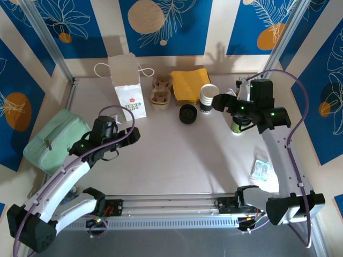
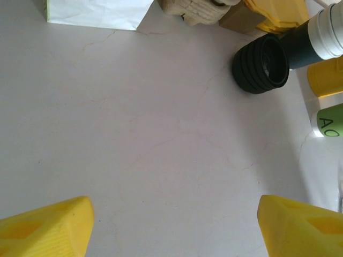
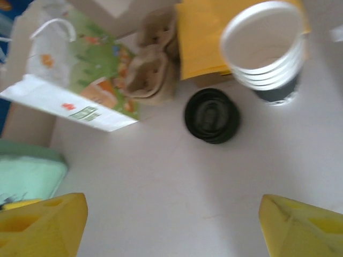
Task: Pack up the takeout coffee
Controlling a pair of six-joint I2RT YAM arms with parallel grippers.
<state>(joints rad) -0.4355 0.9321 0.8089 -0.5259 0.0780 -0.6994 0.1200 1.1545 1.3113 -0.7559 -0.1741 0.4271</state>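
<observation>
Nothing looks packed yet: the coffee [image 1: 237, 127] stands on the desk [image 1: 177, 155] well right of the paper bag [image 1: 128, 88], and both the left hand [image 2: 174, 206] and right hand [image 3: 172, 206] hover released, grasping nothing.

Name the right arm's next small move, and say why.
Probably draw the right gripper back toward the takeout coffee and lower it around the cup. Its jaws stand open and empty, facing the stack of lidless cups, while the coffee stands ungrasped on the table, close by that arm's wrist.
</observation>
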